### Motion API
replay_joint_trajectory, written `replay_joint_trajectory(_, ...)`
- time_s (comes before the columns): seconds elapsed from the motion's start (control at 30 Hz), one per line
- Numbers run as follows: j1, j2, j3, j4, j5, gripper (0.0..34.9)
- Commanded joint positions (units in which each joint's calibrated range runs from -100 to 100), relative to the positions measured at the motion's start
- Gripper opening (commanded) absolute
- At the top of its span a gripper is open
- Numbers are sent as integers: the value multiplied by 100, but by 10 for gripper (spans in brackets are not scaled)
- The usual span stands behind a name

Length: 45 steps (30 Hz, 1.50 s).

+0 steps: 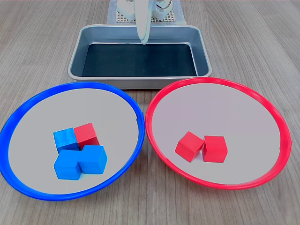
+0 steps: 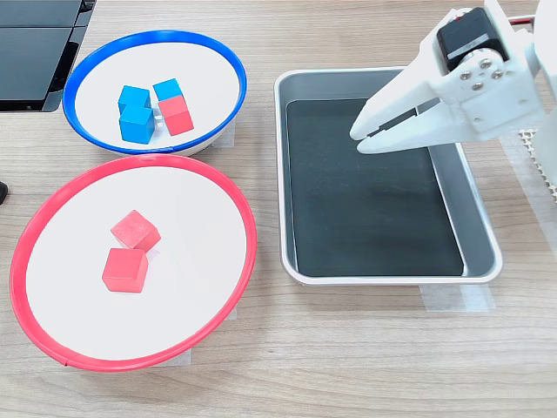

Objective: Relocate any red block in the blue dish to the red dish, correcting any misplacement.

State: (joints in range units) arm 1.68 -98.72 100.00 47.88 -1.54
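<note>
With the gripper (image 2: 363, 139) hanging empty and nearly closed above the metal tray (image 2: 479, 235), it should open and descend straight onto the red block (image 1: 86, 135), wedged against blue cubes (image 1: 79, 161) near the middle of the blue dish (image 1: 28, 105), before crossing to the red dish (image 1: 262, 98).

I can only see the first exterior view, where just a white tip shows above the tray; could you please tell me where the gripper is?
Observer: In the second exterior view the gripper hangs over the metal tray, apart from both dishes.
Operator: Thank you. Is it holding anything?
Observer: No; its fingertips look closed together, with nothing between them.
Operator: Is there anything beyond the blue dish that I cannot see?
Observer: Yes, a flat black object lies just past the blue dish, at the second exterior view's top left.
</note>
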Motion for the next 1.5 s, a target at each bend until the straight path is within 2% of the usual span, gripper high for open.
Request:
replay_joint_trajectory(0.0,-22,-26,0,12,15,4)
replay_joint_trajectory(1.33,-13,-26,0,12,20,3)
replay_joint_trajectory(1.47,81,563,-437,-211,142,3)
